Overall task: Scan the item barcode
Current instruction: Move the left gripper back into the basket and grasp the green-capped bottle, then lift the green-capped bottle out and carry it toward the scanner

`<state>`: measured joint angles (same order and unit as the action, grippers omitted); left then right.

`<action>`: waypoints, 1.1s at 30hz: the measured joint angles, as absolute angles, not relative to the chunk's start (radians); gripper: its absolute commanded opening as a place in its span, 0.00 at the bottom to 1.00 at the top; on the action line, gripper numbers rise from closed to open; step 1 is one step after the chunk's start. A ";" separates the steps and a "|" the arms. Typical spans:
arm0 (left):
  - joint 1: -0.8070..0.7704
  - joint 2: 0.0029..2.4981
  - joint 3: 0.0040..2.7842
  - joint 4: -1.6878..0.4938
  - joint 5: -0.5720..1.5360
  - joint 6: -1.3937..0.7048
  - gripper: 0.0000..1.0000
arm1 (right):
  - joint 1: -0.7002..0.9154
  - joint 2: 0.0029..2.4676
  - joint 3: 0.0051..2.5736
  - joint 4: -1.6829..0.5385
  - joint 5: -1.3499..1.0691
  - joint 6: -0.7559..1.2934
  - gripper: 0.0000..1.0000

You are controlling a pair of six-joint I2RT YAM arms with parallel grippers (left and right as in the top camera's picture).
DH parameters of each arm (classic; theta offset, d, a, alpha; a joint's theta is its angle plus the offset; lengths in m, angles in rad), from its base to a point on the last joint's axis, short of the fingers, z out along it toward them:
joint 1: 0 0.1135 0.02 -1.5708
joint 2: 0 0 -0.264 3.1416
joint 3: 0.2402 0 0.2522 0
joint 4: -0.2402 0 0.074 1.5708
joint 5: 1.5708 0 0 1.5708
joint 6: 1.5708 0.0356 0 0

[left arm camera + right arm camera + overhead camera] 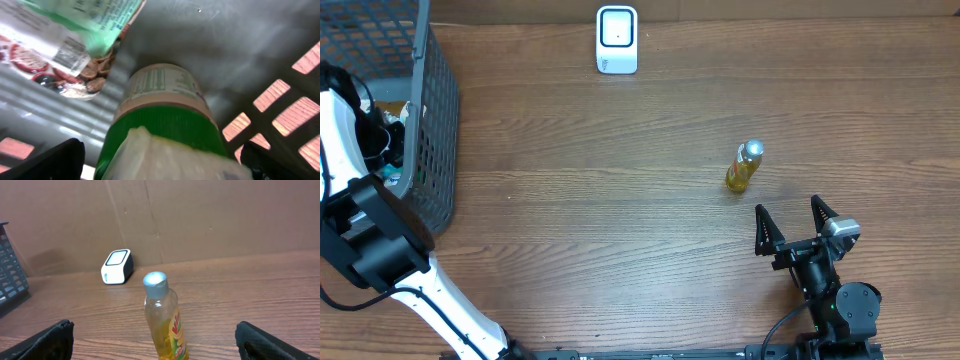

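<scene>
A yellow bottle (pixel 744 167) with a silver cap stands upright on the wooden table, and the right wrist view shows it (pixel 165 325) straight ahead. My right gripper (pixel 788 215) sits just in front of it, open, its fingers well apart and touching nothing. The white barcode scanner (pixel 617 40) stands at the table's far edge. My left arm reaches into the plastic basket (pixel 432 130). There my left gripper (pixel 160 165) is open around a green-lidded jar (pixel 165 100) with a pale wrap over its lid, the fingers (pixel 55 160) clear of its sides.
The basket at the left edge also holds a snack packet (pixel 65 45) with green print, lying beside the jar. Its slotted plastic wall (pixel 280 110) rises close to my left gripper's right finger. A brown cardboard wall (pixel 200 220) backs the table.
</scene>
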<state>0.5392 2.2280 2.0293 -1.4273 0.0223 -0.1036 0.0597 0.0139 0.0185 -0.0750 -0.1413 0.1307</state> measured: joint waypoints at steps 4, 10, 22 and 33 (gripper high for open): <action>0.540 2.228 1.989 -1.393 0.039 -0.104 0.97 | 0.060 0.014 0.019 -0.075 -0.142 0.130 1.00; 0.539 2.228 1.969 -1.379 0.050 -0.097 0.68 | 0.060 0.014 0.019 -0.075 -0.141 0.130 1.00; 0.540 2.230 1.989 -1.418 0.061 -0.104 0.39 | 0.060 0.014 0.019 -0.075 -0.141 0.130 1.00; 0.553 2.245 2.503 -1.665 0.069 -0.151 0.28 | 0.060 0.014 0.019 -0.075 -0.141 0.130 1.00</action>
